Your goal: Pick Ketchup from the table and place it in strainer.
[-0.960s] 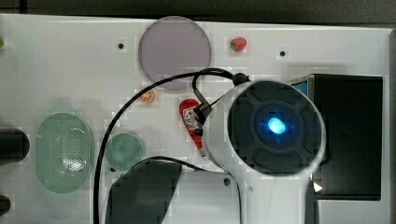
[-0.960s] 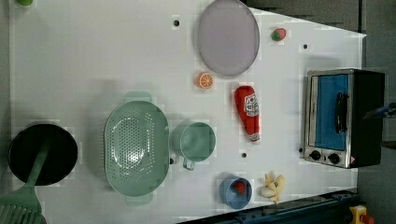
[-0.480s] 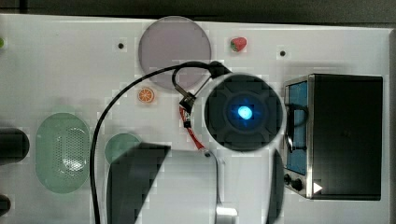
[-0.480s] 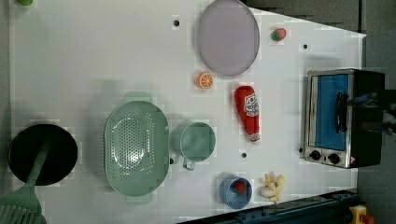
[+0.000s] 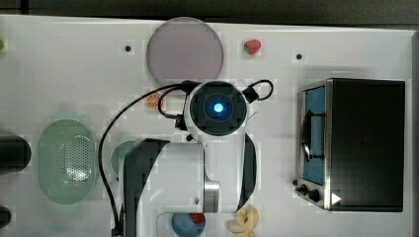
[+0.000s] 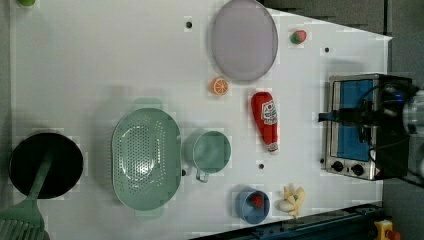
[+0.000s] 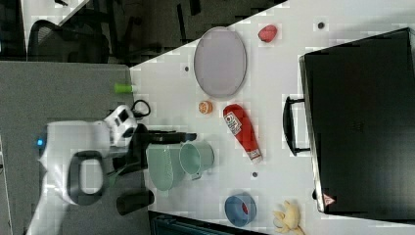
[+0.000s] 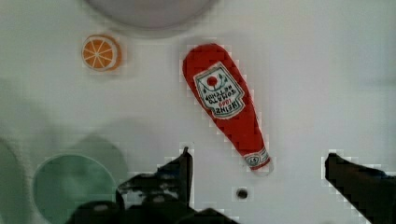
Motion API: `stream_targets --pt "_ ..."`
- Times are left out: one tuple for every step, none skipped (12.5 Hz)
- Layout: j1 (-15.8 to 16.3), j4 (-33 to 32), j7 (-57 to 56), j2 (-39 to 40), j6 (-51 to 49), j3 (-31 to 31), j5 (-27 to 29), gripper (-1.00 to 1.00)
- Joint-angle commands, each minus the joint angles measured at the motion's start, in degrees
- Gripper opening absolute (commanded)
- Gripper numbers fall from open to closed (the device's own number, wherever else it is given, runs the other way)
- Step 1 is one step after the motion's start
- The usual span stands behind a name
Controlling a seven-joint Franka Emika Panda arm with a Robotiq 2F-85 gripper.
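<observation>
Wrist view has the ketchup lying flat on the white table, a red bottle with a white label, its broad base away from the jaws and its narrow white cap pointing toward them. The gripper hangs above the table with its jaws spread wide, and the cap end sits just ahead of the gap between the two dark fingertips, about midway between them. Nothing is held between them. A small dark hole in the table lies right in the gap, close to the cap.

Beyond the bottle's base, farther from the jaws, is the rim of the grey plate, and off to one side of it the orange slice. The green cup sits beside one fingertip.

Left view shows the ketchup on the table between the orange slice and the toaster oven, apart from both. The cup stands between the bottle and the strainer, which lies well away from the bottle and holds nothing. Past the strainer is a black pan with a green spatula across it. A blue bowl with something red in it and a banana lie near the table's edge, and a strawberry sits beside the plate.

Top view shows the arm covering the bottle.
</observation>
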Motion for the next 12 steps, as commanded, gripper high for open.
stream_targets --pt "-0.51 -3.91 -16.19 1.12 6.11 -0.23 -0.15 1.00" --pt "-0.51 -5.17 -16.78 2.31 8.85 -0.08 -0.16 1.00" --pt "-0.51 -6.25 -16.76 3.69 11.15 -0.02 -0.25 1.00" --pt "-0.51 -7.05 -16.79 5.27 13.09 0.01 -0.48 1.00" --pt "-0.51 -7.41 -16.75 7.14 14.86 0.03 -1.24 1.00" --pt "-0.52 -7.43 -16.77 9.16 16.54 0.02 -3.10 1.00" --pt "-0.51 -7.43 -16.73 11.09 18.24 0.05 -4.98 1.00" --pt "-0.51 -7.44 -16.71 12.91 19.89 0.10 -5.59 1.00" --pt "-0.50 -7.45 -16.71 14.62 21.34 0.12 -5.59 1.00" --pt "-0.50 -7.49 -16.69 16.20 22.42 0.12 -5.59 1.00" --pt "-0.51 -7.52 -16.63 17.68 23.56 0.10 -5.59 1.00" --pt "-0.51 -7.66 -16.62 19.03 24.67 0.09 -5.59 1.00"
